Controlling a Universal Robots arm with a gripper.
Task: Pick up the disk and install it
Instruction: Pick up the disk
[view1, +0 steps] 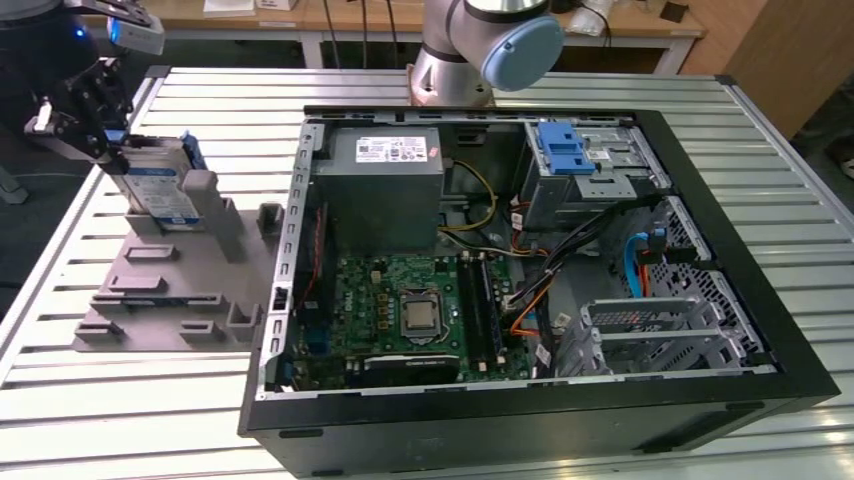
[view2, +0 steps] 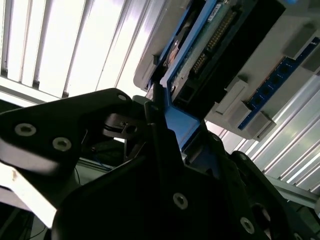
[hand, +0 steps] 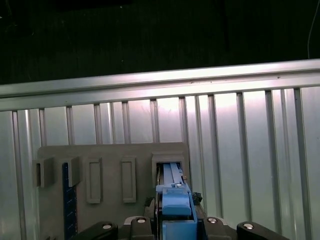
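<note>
In the second wrist view the gripper (view2: 182, 127) is clamped on the blue plastic frame of the disk (view2: 210, 45), a black finger (view2: 155, 117) pressed against one side. The finger on the other side is mostly lost in dark metal, and the disk's far end is cut off by the picture edge. Its circuit-board face shows there; the label does not.

In the first wrist view the gripper (hand: 175, 222) and the disk (hand: 175, 197) are seen end on. The disk appears as a narrow blue strip standing in a slot of the grey fixture plate (hand: 110, 155); how deep it sits cannot be told.

In the exterior view the gripper (view1: 110, 148) is at the exterior view's left, on the top edge of the upright disk (view1: 158, 190), whose lower part is hidden behind the fixture plate's (view1: 160, 290) posts. Beside it lies the open computer case (view1: 507, 420), holding a motherboard (view1: 400, 310), a grey power supply (view1: 380, 190) and a blue latch (view1: 567, 148).

Everything rests on a slatted aluminium table (view1: 120, 410). Beyond it rises the arm's base (view1: 467, 50), then a wooden bench (view1: 360, 20).
</note>
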